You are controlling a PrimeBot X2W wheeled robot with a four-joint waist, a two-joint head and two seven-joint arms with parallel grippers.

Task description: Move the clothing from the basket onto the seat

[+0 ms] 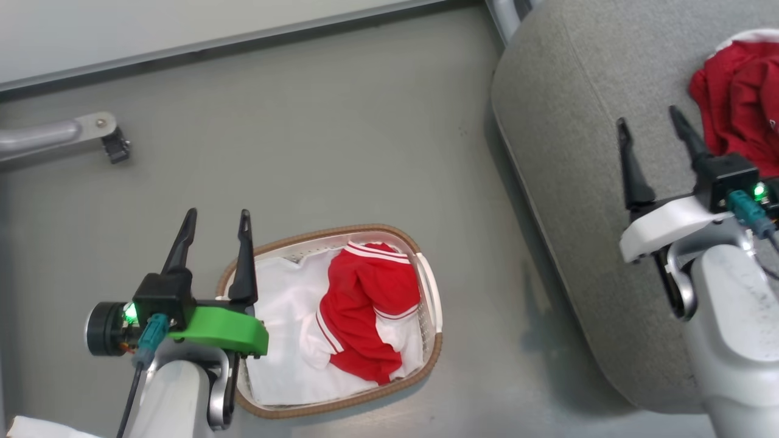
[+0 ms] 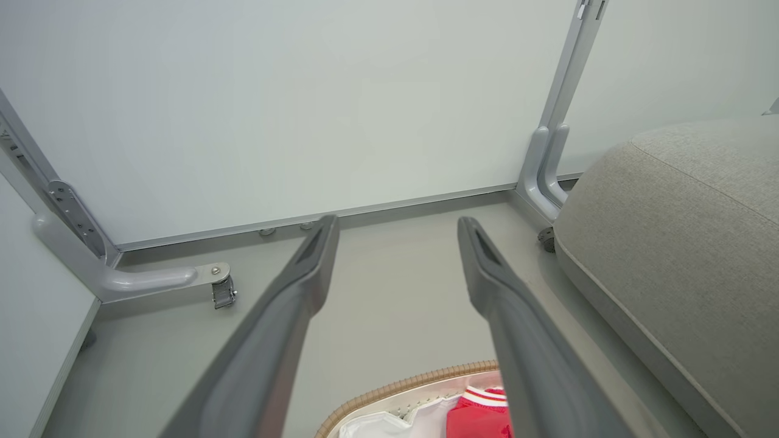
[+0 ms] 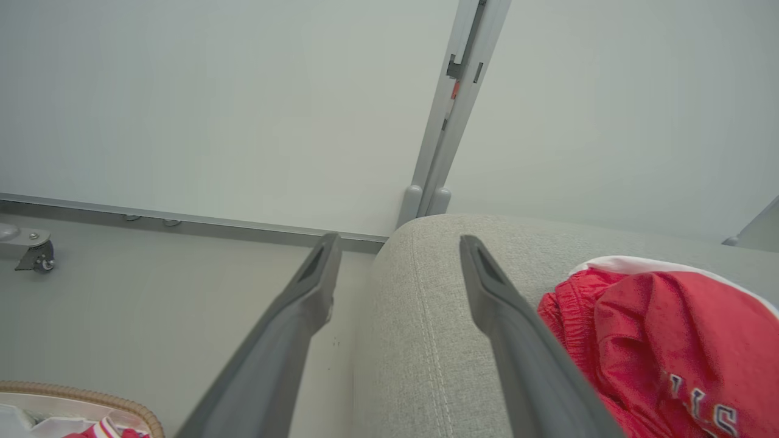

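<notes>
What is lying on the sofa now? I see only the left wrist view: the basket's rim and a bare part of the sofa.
Observer: A red garment lies on the seat, at the right edge of the head view.
Operator: Is the right gripper holding it?
Observer: No. The right gripper is open beside that garment, and nothing is between its fingers.
Operator: How much is in the basket?
Observer: A second red garment with white stripes lies in the basket, on the white liner.
</notes>
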